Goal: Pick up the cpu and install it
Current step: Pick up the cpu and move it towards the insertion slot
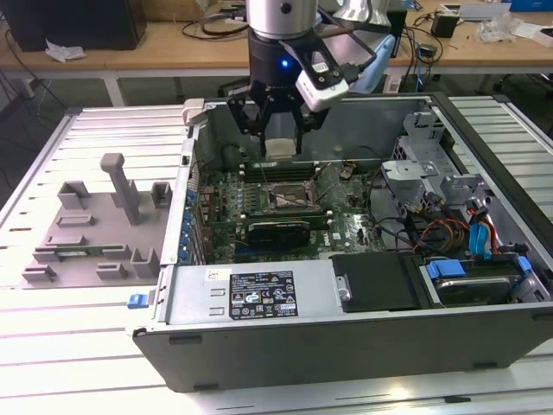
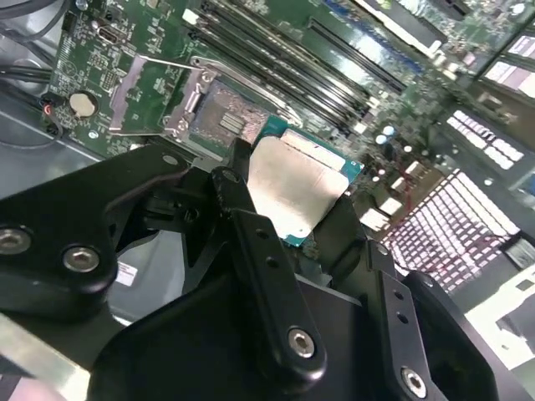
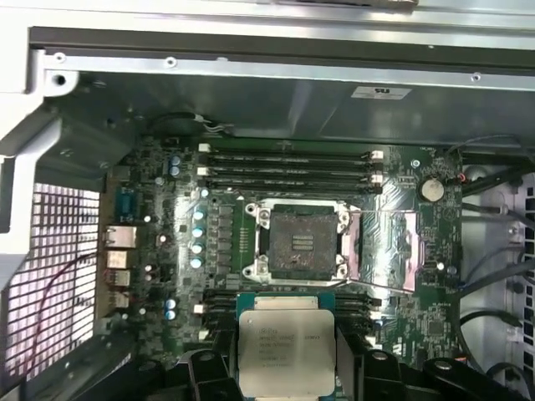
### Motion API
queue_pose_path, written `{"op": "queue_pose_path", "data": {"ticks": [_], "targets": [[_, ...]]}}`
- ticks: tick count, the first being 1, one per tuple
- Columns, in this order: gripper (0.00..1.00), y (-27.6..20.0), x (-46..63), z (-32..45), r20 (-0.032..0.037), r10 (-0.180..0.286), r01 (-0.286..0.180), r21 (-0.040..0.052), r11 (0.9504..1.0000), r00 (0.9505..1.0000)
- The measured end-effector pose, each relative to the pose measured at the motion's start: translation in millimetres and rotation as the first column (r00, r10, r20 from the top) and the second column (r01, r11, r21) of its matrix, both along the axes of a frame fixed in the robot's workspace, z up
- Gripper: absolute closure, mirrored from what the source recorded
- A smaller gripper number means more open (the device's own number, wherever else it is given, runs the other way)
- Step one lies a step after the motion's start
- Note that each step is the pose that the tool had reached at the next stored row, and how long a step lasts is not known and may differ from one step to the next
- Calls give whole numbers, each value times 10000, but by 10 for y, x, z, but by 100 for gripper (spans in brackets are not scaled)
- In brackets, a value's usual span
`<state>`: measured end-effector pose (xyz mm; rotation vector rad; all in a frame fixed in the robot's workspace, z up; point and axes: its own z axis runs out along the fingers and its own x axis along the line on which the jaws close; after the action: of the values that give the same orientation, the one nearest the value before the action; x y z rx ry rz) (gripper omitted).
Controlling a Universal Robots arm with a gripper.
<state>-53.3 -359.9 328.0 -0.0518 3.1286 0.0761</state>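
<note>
Cpu (image 1: 281,145) is in the claw (image 1: 281,150), upper centre of the exterior view, hanging above the motherboard (image 1: 346,226) inside the open case (image 1: 346,298). It isn't touching the board.

Orientation: chip lies flat, silver metal top up toward both wrist cameras, thin green edge showing around it (image 3: 286,347). It's roughly square, so no real long axis. In the first wrist view its sides run about parallel to the sides of the socket (image 3: 301,242).

Claw: black fingers (image 2: 251,242) closed in on two opposite edges of the chip, pinching it, lid left exposed between them.

Socket sits bare, contact field visible, retention plate (image 3: 389,251) swung open beside it. In the exterior view the socket (image 1: 289,201) is just below the chip in frame, centre of the board. Memory slots (image 3: 288,167) run along both sides of the socket.

Arm (image 1: 281,35) drops straight down from the top edge of the exterior view, wrist vertical, claw pointing down into the case. Case rests on the white slatted surface (image 1: 86,354).
</note>
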Motion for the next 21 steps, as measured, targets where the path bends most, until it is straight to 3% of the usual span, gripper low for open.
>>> {"op": "queue_pose_path", "data": {"ticks": [6, 14, 21], "targets": [[45, 75, 113, -178, -29, 0, 0, 0, 10000, 10000], [45, 105, 201, -356, -60, 0, 0, 0, 10000, 10000], [45, 202, 220, -517, -84, 1, -1, 2, 10000, 10000]]}}
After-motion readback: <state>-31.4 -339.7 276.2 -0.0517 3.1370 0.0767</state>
